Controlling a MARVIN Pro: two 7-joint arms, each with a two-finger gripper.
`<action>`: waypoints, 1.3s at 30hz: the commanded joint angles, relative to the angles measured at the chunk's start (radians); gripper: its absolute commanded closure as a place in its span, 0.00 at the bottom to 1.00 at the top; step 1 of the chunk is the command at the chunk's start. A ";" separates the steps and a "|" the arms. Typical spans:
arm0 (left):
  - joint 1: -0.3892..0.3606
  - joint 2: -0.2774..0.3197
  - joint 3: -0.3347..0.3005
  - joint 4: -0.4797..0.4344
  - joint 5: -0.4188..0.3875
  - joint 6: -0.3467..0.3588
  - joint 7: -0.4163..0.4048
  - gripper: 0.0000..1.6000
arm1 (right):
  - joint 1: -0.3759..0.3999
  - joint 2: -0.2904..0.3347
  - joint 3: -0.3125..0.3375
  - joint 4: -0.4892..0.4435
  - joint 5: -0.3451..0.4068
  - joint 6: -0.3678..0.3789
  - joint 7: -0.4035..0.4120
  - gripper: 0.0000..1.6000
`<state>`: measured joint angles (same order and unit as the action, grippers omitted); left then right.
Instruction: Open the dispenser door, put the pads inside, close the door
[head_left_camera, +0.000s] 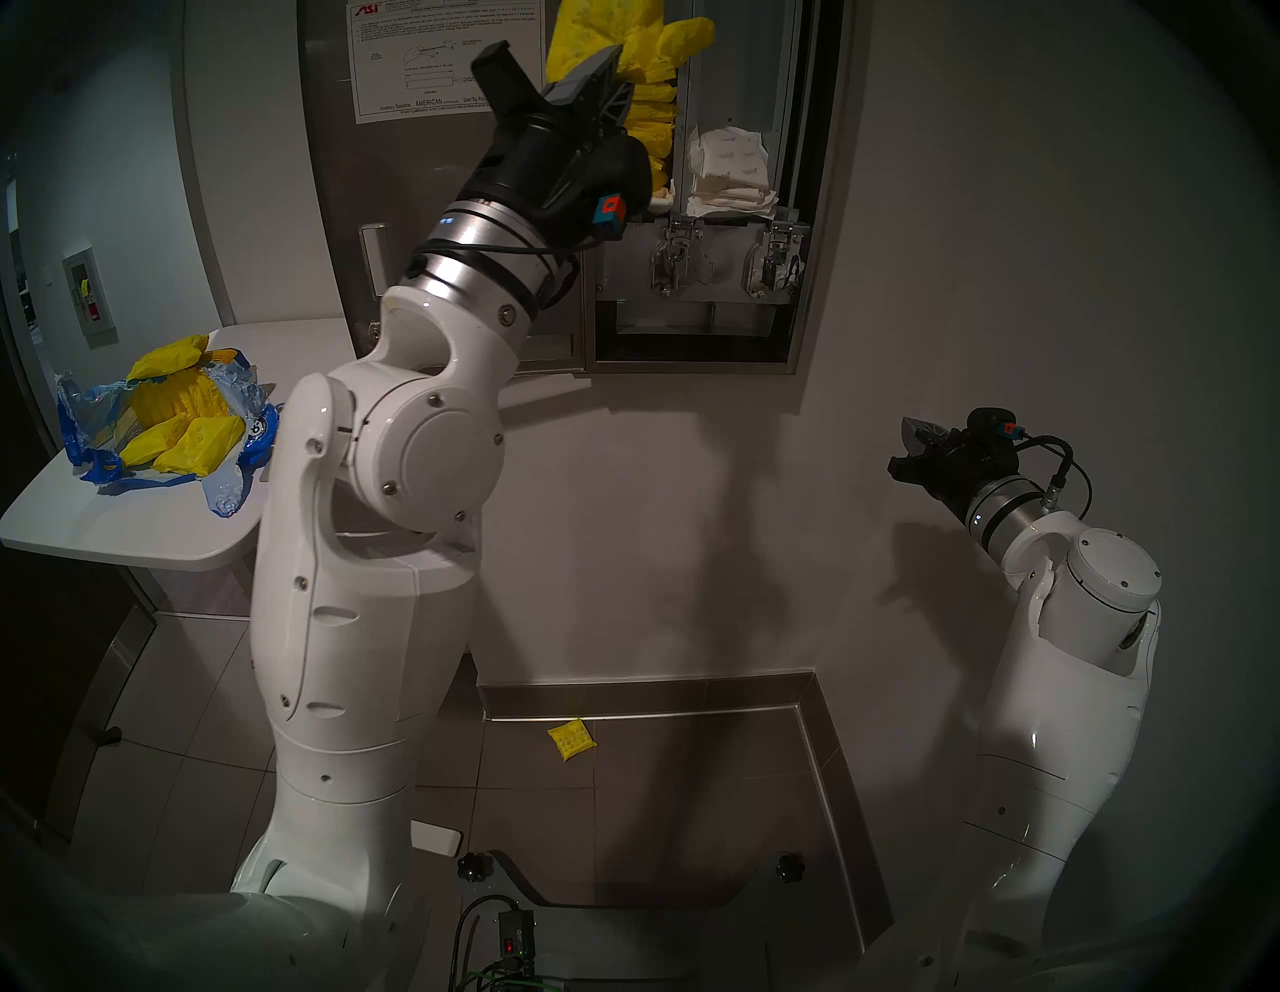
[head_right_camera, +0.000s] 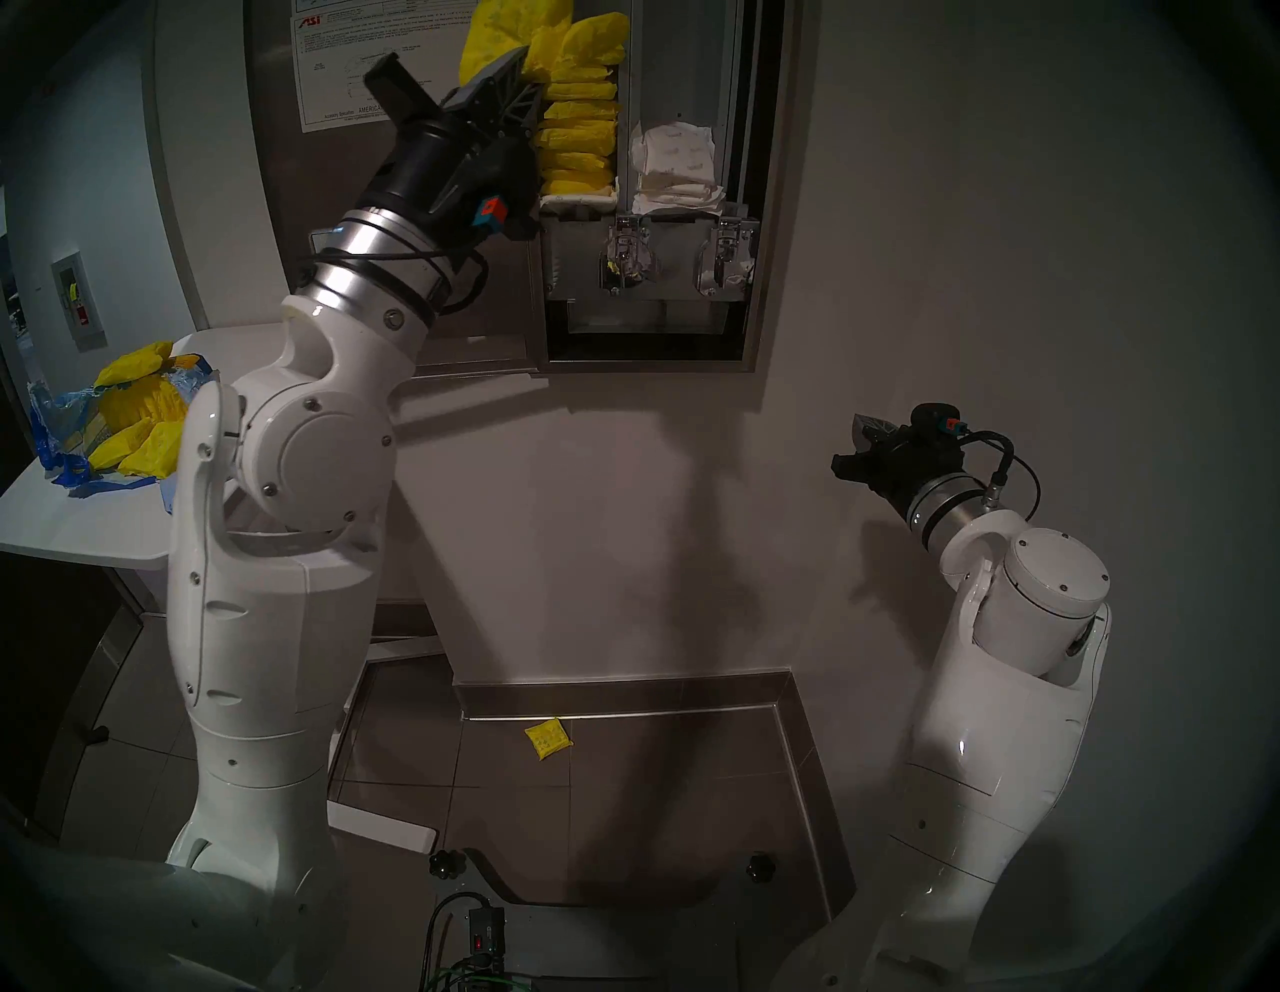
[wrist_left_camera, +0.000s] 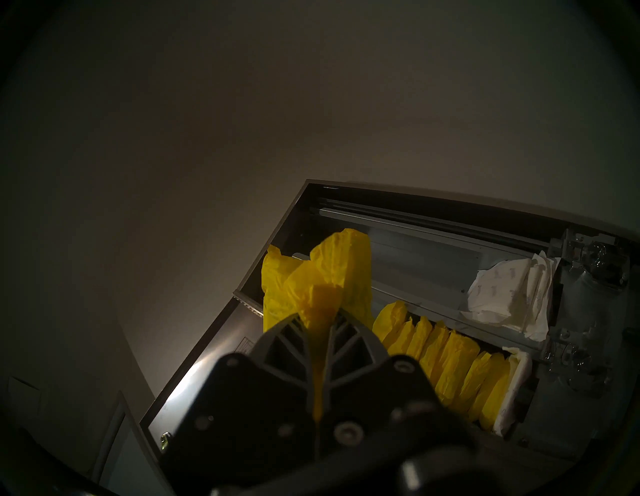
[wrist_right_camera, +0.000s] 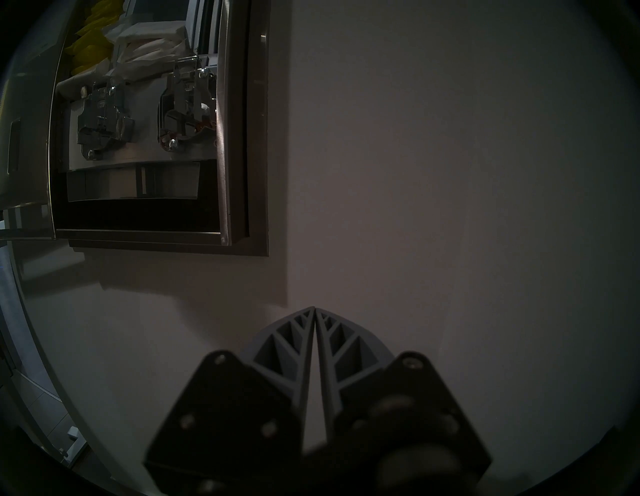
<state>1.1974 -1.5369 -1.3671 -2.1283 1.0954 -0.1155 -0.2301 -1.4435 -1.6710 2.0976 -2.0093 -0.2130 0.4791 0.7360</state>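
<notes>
The dispenser hangs on the wall with its door swung open to the left, a white instruction sheet on the door's back. My left gripper is shut on crumpled yellow pads, holding them at the top of the left chute. Below them a stack of yellow pads fills that chute. My right gripper is shut and empty, low to the right near the bare wall.
White-wrapped packets sit in the right chute above two metal levers. A torn blue bag with more yellow pads lies on the white counter at left. One yellow pad lies on the tiled floor.
</notes>
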 joint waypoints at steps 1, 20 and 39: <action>-0.101 -0.081 -0.010 0.036 0.058 0.003 0.034 1.00 | 0.021 0.005 -0.001 -0.031 0.004 -0.009 -0.002 0.74; -0.237 -0.132 -0.056 0.194 0.180 -0.048 0.088 1.00 | 0.021 0.006 -0.001 -0.029 0.005 -0.008 -0.002 0.74; -0.359 -0.185 -0.089 0.317 0.300 -0.068 0.091 1.00 | 0.020 0.007 -0.002 -0.026 0.005 -0.008 -0.001 0.74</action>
<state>0.9411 -1.6907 -1.4464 -1.8261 1.3564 -0.1902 -0.1413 -1.4438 -1.6701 2.0972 -2.0073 -0.2126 0.4791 0.7361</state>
